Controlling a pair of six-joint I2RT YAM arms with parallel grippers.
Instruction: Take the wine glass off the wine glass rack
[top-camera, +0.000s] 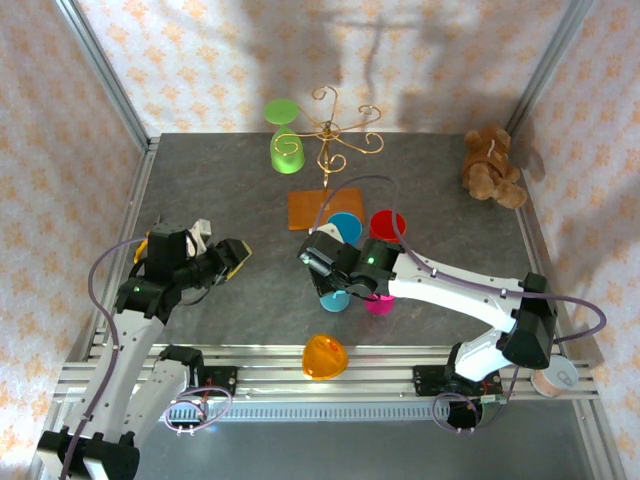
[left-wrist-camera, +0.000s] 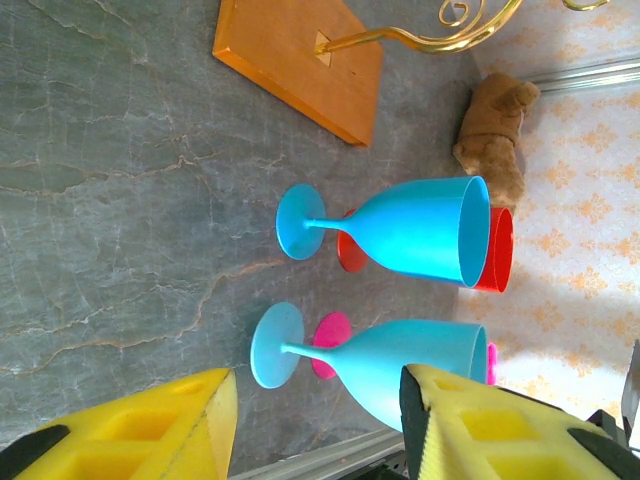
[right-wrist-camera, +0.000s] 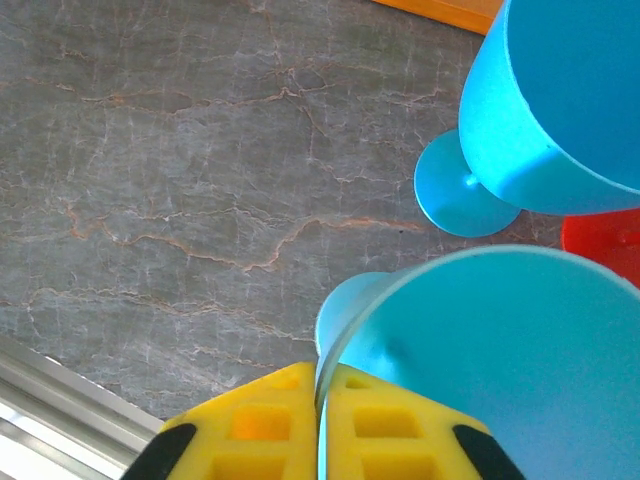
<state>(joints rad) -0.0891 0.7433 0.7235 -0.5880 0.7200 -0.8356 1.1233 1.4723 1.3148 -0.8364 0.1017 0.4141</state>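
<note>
The right gripper (right-wrist-camera: 320, 400) has its yellow fingers pressed together on the thin rim of the nearer blue wine glass (right-wrist-camera: 500, 370). This glass stands on the table (right-wrist-camera: 150, 200), well apart from the wine glass rack (top-camera: 305, 212). We judge that the step in hand is to let this glass go. To do it well, we should open the jaws only when the glass sits steady, then rise straight up, because the pink glass (top-camera: 380, 304) and the second blue glass (top-camera: 345, 228) are just beside. The left gripper (left-wrist-camera: 318, 420) is about half open and holds nothing. The top view shows a green wine glass (top-camera: 287, 152) hanging on the rack. The left wrist view shows instead the gripped glass's foot (left-wrist-camera: 276, 345), which seems to rest on the table.
</note>
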